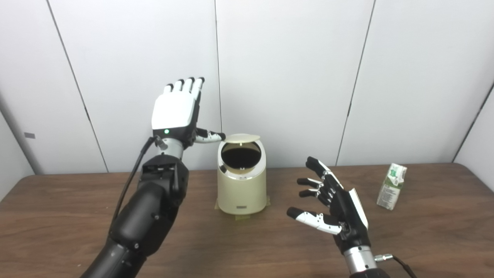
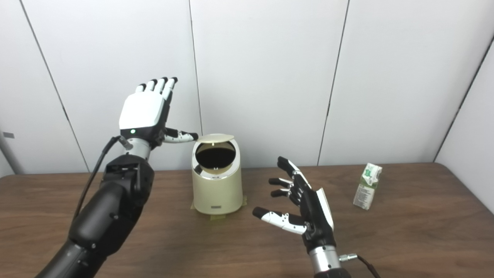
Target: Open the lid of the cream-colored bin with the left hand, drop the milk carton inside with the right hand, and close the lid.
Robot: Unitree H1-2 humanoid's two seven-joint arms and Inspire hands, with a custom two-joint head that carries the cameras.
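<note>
Right of open right robot hand [image 1: 334, 204] — milk carton [image 1: 391, 186], well apart.

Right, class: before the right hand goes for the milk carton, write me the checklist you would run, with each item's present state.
1. Lid of the cream-colored bin raised, opening clear: ok.
2. Left hand propping the lid: cannot tell; its thumb tip reaches the lid's edge, contact unclear.
3. Right hand open and empty: ok.
4. Milk carton upright on the table, nothing around it: ok.
5. Carton already gripped: not ok; it stands apart, to the right of the hand.
</note>
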